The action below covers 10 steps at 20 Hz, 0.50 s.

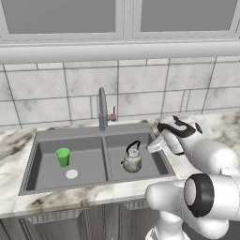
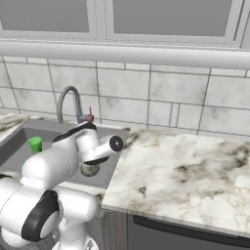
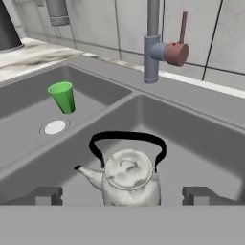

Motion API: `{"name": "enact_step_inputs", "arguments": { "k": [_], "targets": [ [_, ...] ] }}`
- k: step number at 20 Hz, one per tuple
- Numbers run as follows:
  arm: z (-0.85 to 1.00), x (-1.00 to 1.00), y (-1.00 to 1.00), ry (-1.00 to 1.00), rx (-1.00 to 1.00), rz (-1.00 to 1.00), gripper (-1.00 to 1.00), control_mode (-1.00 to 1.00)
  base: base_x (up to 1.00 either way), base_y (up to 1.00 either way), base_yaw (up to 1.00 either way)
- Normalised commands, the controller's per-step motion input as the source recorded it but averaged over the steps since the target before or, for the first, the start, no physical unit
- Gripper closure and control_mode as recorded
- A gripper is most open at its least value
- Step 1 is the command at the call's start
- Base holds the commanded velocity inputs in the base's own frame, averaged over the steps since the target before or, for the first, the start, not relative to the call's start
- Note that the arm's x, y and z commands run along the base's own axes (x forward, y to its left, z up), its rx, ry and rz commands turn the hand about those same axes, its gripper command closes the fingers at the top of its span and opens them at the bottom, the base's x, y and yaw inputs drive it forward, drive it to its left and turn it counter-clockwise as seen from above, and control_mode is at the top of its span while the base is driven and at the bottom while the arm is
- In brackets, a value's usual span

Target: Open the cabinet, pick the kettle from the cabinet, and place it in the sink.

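Kettle (image 3: 128, 179): small, round, silvery-grey with mottled patches; domed lid with a small knob; thin black handle arched over the top; short spout pointing to the left of the hand view. It stands upright on the floor of the right basin of the sink (image 1: 70, 133), near the front wall.

Sink: rectangular, grey, two basins side by side with a low divider. Left basin holds a small green cup (image 1: 63, 157), upright, and a round pale drain (image 1: 71, 174) just in front of it. A tall slim grey faucet (image 1: 102, 110) with a reddish side lever rises from the back rim, at the divider.

Tool (image 3: 123, 195): two dark finger tips spread wide, one on each side of the kettle, clear of its body and grasping nothing. The white arm reaches in from the right basin's side.

Obscured: in the right base view the arm covers most of the right basin and nearly all of the kettle. In the hand view the base of the kettle is cut off at the bottom. In the left base view the tool's fingers are hard to make out.

Surface (image 2: 180, 171): white marble-patterned stone with grey and brown veining, around the sink and running on to its right.

Room: pale square-tiled wall behind; light-framed window panes above a long ledge; dark grained fronts below the surface.
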Motion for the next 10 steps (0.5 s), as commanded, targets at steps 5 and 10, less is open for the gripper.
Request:
{"name": "enact_step_inputs", "arguments": {
  "k": [5,10],
  "targets": [
    [0.47,-0.44,-0.06,0.00,-0.04,-0.05,-1.00,-1.00,0.00,0.00,0.00],
    [0.51,-0.42,-0.03,0.01,-0.07,-0.03,-1.00,-1.00,0.00,0.00,0.00]
  ]
}}
